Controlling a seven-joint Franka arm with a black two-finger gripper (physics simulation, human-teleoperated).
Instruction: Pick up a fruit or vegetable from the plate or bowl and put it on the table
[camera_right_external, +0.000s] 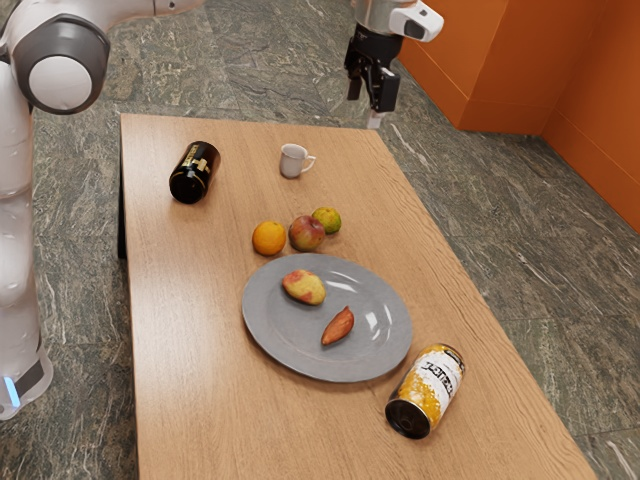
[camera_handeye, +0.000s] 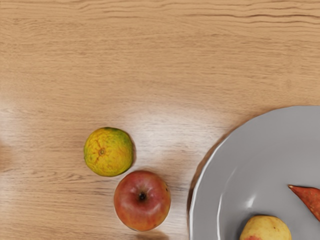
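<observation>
Gray plate (camera_right_external: 285, 337) at the exterior view's center, closely neighbored
Claw (camera_right_external: 369, 98) upper right, fingers spread; yellow-white can (camera_right_external: 428, 388) lower right, black can (camera_right_external: 195, 172) upper left, mug (camera_right_external: 292, 161) upper center; apple (camera_right_external: 307, 233) and orange (camera_right_external: 268, 238) near the plate's upper rim; mango (camera_right_external: 303, 287) and sweet potato (camera_right_external: 338, 327) on it; tangerine (camera_right_external: 327, 221) beside the apple.

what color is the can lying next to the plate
White and yellow with black lettering; the can shows best in the exterior view.

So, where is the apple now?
In the exterior view, the apple is on the table beside the plate, between the orange toward the view's left and the greenish citrus toward its right.
</observation>
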